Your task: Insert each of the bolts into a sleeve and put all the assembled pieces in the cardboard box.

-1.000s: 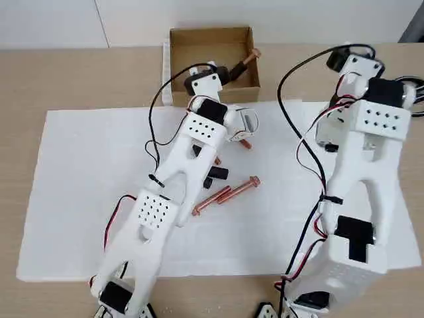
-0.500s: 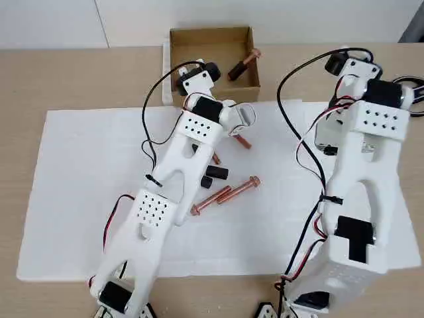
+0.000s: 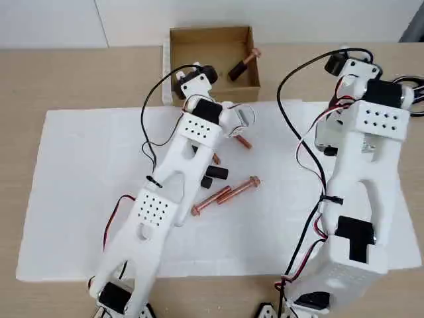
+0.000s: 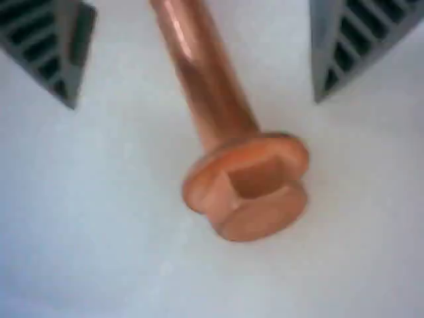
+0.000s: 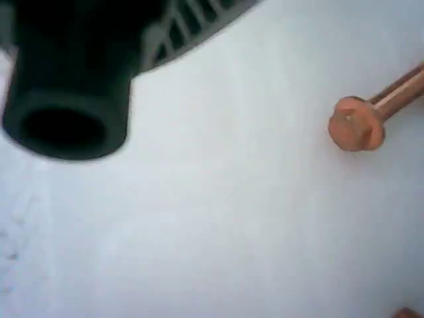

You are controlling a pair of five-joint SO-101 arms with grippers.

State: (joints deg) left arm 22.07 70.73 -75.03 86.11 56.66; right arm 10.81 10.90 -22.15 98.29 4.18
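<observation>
We are hovering our left gripper (image 4: 193, 97) released, its dark ribbed fingers (image 4: 46, 40) straddling the smooth copper shank of a flange-headed bolt (image 4: 245, 185) that is lying on the white sheet (image 3: 86, 172) near the cardboard box (image 3: 205, 58). Our right gripper (image 5: 93, 33) is grasping a matte black tubular sleeve (image 5: 66, 112), farther from that box.

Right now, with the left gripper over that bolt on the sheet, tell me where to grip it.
Grip the bolt on its smooth shaft, just behind the flanged head, coming straight down. It lies flat on the white sheet, and the open fingers of the left gripper straddle the shaft, so closing across its width should hold it.
</observation>
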